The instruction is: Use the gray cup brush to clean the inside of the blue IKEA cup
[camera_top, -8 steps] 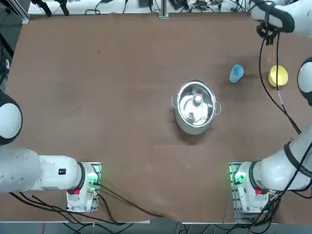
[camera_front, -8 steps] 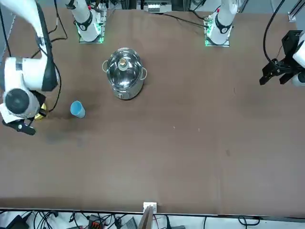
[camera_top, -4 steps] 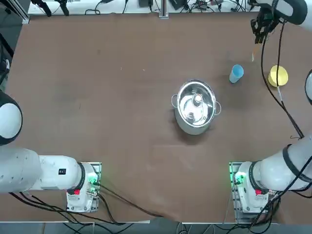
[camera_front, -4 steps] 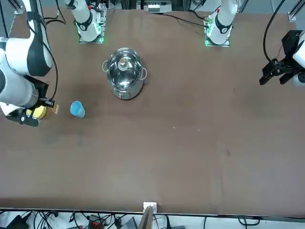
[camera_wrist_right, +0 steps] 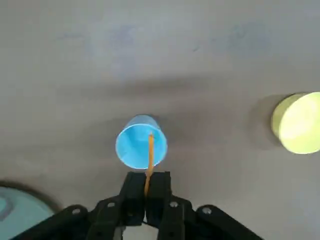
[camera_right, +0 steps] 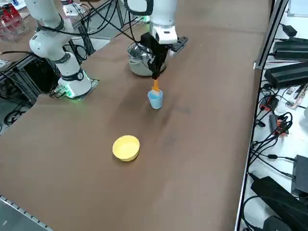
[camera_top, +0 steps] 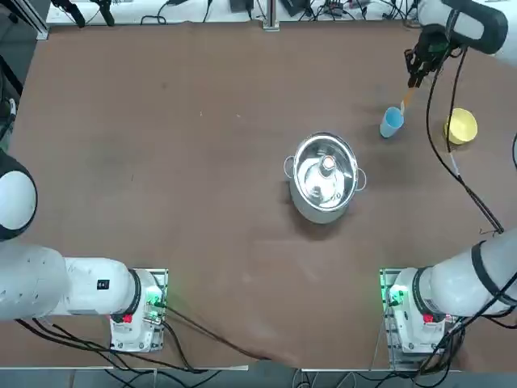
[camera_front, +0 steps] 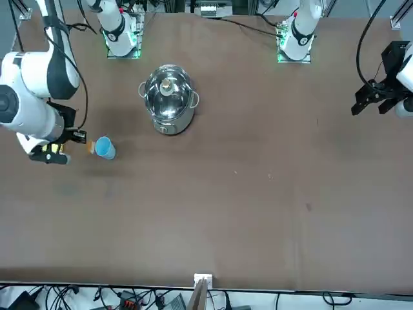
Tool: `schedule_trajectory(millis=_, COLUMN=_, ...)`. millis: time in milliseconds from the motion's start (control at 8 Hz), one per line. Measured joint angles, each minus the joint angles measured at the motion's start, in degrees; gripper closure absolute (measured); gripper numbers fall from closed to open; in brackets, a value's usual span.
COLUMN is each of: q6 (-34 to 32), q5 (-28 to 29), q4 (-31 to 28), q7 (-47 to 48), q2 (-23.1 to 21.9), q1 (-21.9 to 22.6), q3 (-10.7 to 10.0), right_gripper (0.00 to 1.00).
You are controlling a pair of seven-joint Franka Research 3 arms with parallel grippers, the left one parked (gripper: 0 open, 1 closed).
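in the upper right of the top view, the right gripper (camera_top: 413,74) is clamped on the gray cup brush (camera_wrist_right: 149,160), hanging over the open blue ikea cup (camera_wrist_right: 140,148), left of the yellow cup (camera_top: 460,127).

Steel pot (camera_top: 325,178), lid on, with a knob on top; yellow cup (camera_top: 460,127).

— What does the room hold?
— A broad brown matte table (camera_top: 161,137), black cables (camera_right: 276,130) tangled along its edge, black boxes (camera_right: 291,74) beside them

— And the light?
— Even, soft shadows
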State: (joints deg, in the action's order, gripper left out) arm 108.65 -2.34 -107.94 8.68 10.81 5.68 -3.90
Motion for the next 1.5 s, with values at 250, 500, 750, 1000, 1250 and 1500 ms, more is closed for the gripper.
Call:
schedule_trajectory(millis=250, q6=0.3, q5=2.1, q4=-0.6, q7=-0.4, q2=-0.1, q1=0.9, q3=0.3, right_gripper=0.96)
schedule_trajectory(millis=500, q6=0.4, q5=2.2, q4=-2.9, q7=-0.4, q2=-0.1, q1=1.7, q3=0.5, right_gripper=0.96)
schedule_trajectory(millis=750, q6=0.6, q5=2.1, q4=-4.3, q7=-0.4, q2=-0.1, q1=1.7, q3=0.3, right_gripper=0.96)
schedule_trajectory(millis=1000, q6=0.7, q5=1.2, q4=-4.4, q7=-0.4, q2=-0.1, q1=1.4, q3=0.0, right_gripper=0.96)
schedule_trajectory(millis=1250, q6=1.0, q5=0.0, q4=-4.4, q7=-0.4, q2=0.2, q1=0.9, q3=-0.2, right_gripper=0.96)
schedule_trajectory(millis=1500, q6=1.8, q5=0.0, q4=-4.4, q7=-0.4, q2=1.2, q1=0.6, q3=-0.3, right_gripper=0.96)
